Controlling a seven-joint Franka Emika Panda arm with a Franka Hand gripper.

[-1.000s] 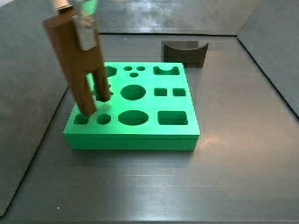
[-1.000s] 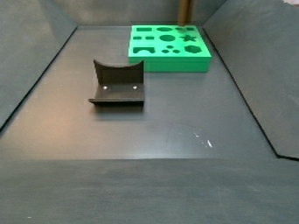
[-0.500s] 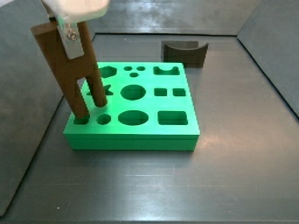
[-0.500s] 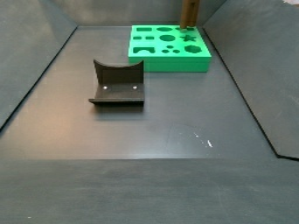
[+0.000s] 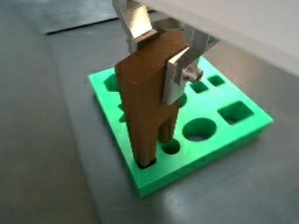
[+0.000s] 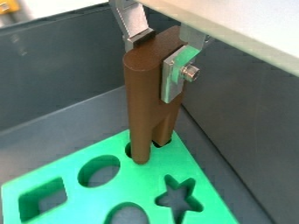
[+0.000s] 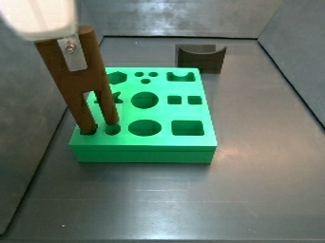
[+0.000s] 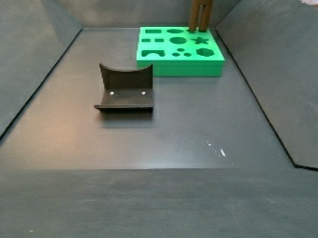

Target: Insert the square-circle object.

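The square-circle object [image 7: 76, 85] is a tall brown piece with two long legs, upright over the near left corner of the green hole block [image 7: 165, 128]. My gripper [image 7: 72, 55] is shut on its upper end. In both wrist views the silver fingers [image 5: 177, 70] [image 6: 177, 72] clamp the piece's [image 5: 146, 96] [image 6: 146, 96] top. The leg tips stand at two holes near the block's [image 5: 222, 131] [image 6: 70, 166] corner but the round one is still above its hole. In a side view only the piece's lower part [image 8: 200, 13] shows behind the block [image 8: 180, 56].
The dark fixture [image 7: 200, 59] [image 8: 125, 88] with a curved notch stands on the grey floor apart from the block. The block has several other open holes: round, square, star. Grey walls enclose the floor.
The gripper has come down and turned the piece to line up with the holes. The leg tips have moved toward the corner holes and sunk a little.
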